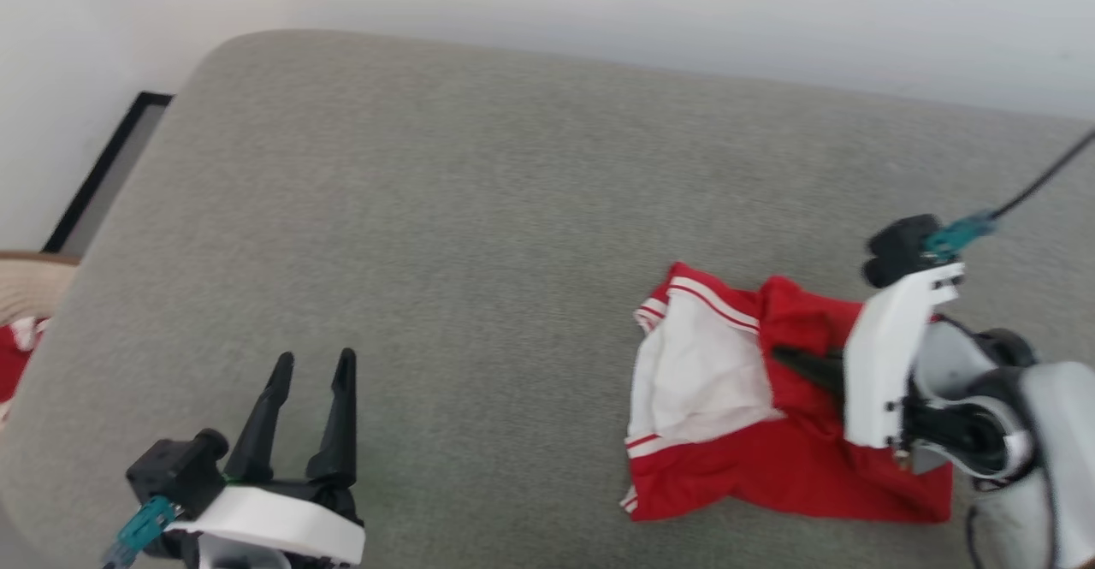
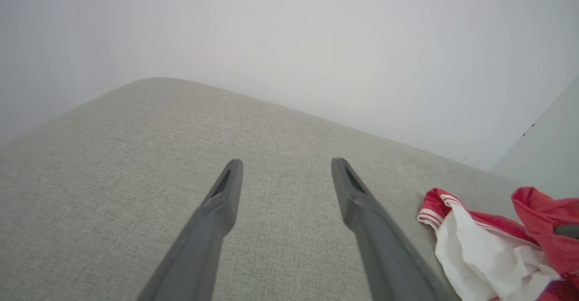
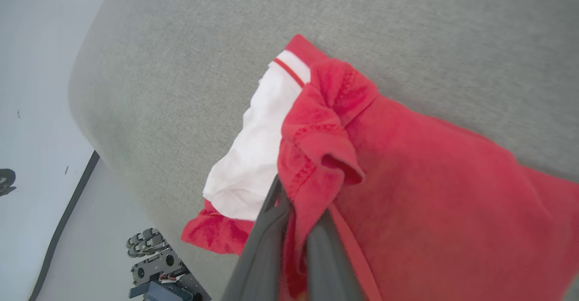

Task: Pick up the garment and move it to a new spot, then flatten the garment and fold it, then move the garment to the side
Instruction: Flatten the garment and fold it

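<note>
Finds the garment (image 1: 770, 432) crumpled on the right part of the grey cushion (image 1: 428, 210), near its front edge, with the white lining turned out toward the left and the red cloth bunched on the right. Grips it with the right end effector (image 3: 296, 210), jaws almost closed on a raised ridge of red fabric. Holds the left end effector (image 1: 315, 357) wide open and empty above bare cushion, well apart from the garment.

Probably marks the folding step, with the right end effector laying a fold over and about to let go.

Risks a slipped pinch: only a thin fold sits between the fingers, so a quick lift could pull it free. Could drag rather than carry, since most of the cloth lies flat on the cushion, and so bunch it further. Might send the garment over the front edge if moved that way. Could also trap a single layer and leave the rest hanging twisted, making folding harder.

Counts one garment, two end effectors, one cushion, one beige basket (image 1: 26, 282) at the far left, and one red-and-white cloth (image 1: 13, 355) inside it.
</note>
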